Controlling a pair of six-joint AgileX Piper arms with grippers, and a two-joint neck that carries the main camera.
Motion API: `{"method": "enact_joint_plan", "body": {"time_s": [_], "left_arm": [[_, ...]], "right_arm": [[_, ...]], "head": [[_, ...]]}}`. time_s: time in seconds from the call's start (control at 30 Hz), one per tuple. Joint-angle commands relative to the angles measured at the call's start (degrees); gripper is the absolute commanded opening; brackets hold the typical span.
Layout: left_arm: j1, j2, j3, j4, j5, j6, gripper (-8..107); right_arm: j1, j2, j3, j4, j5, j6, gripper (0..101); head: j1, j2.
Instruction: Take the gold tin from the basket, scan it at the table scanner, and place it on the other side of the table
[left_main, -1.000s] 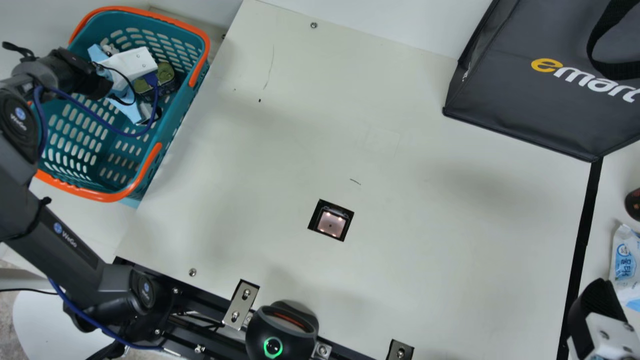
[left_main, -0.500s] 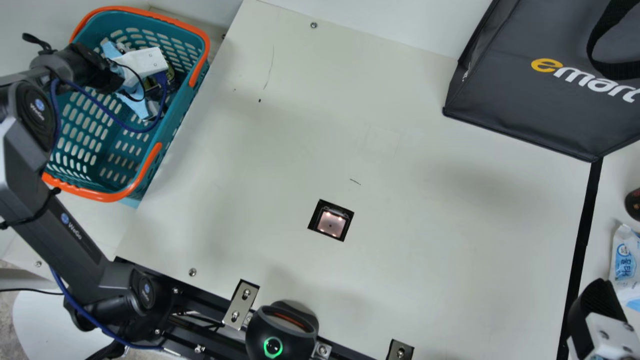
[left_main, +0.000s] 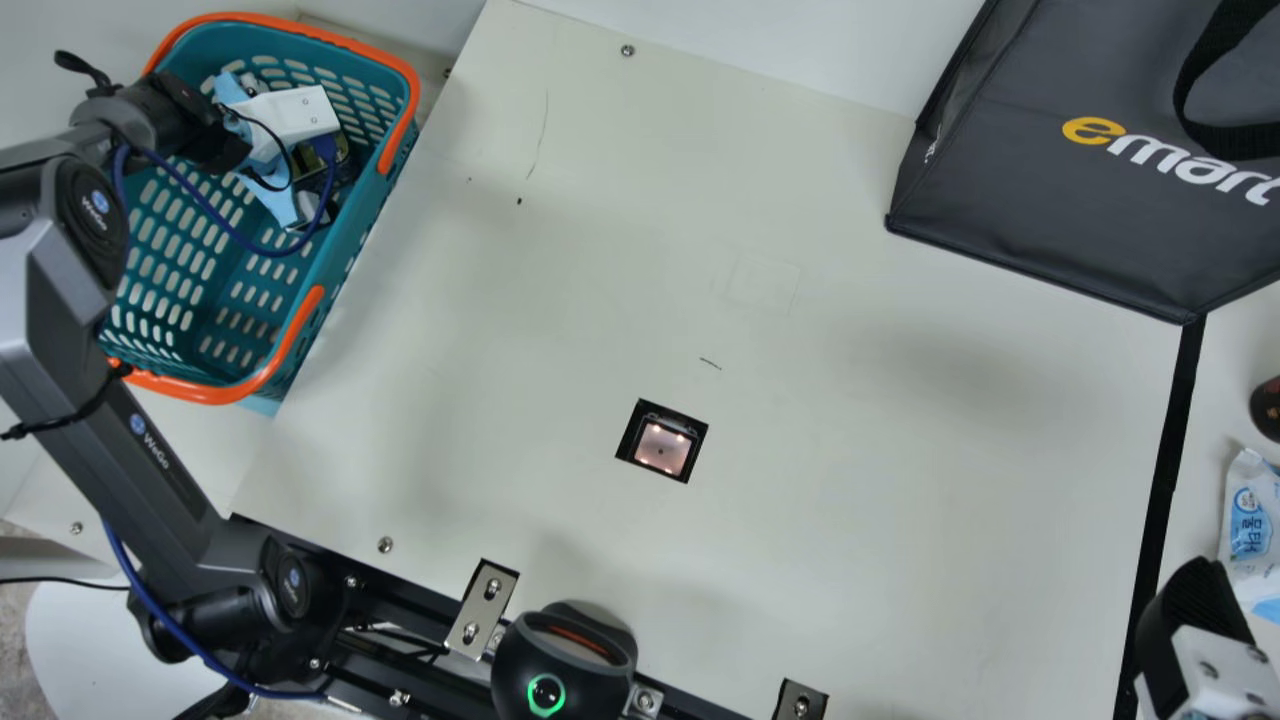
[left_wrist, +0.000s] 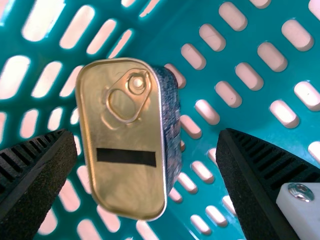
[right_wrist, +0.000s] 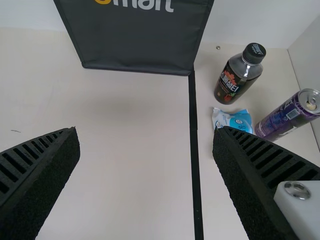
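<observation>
My left gripper (left_main: 285, 118) is inside the teal basket (left_main: 218, 350) in the main view, largely hiding the gold tin (left_main: 338, 155). In the left wrist view the tin (left_wrist: 125, 165) shows its pull-tab face and one dark patterned side, and it lies between the open fingers of my left gripper (left_wrist: 150, 165), with a gap on the side of its patterned wall. My right gripper (left_main: 1195, 630) is at the main view's lower right corner; the right wrist view has that gripper (right_wrist: 147, 170) open and holding nothing. The scanner (left_main: 662, 446) is set in the table.
A dark bag (left_main: 1050, 180) stands at the far right of the table (left_main: 850, 480). Past the black strip (right_wrist: 196, 165) are a bottle (right_wrist: 239, 75), a can (right_wrist: 287, 117) and a blue-white packet (right_wrist: 234, 120). A black device (left_main: 565, 660) stands at the near edge.
My left arm has shifted rightward inside the basket, and its gripper covers more of the tin than a second ago. The right arm has stayed still.
</observation>
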Motion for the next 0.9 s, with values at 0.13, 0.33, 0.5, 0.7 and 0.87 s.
{"method": "enact_joint_plan", "body": {"time_s": [0.13,0.33,0.5,0.7,0.87], "left_arm": [[0.6,1.4,-0.9,-0.3,1.2,0.6,90],[0.9,2.1,-1.0,0.4,3.1,-0.4,90],[1.0,1.4,-0.8,2.0,6.3,-2.4,90],[1.1,0.3,-0.7,3.7,9.1,-5.2,90],[1.0,0.1,-0.7,5.3,9.6,-8.0,90]], "right_arm": [[0.0,0.0,0.0,0.0,-0.1,0.0,95],[0.0,0.0,0.0,0.0,-0.1,0.0,95],[0.0,0.0,0.0,0.0,-0.1,0.0,95],[0.0,0.0,0.0,0.0,-0.1,0.0,95],[0.0,0.0,0.0,0.0,-0.1,0.0,95]], "head": [[-1.7,0.2],[-1.7,0.2],[-1.7,0.2],[-1.7,0.2],[-1.7,0.2]]}}
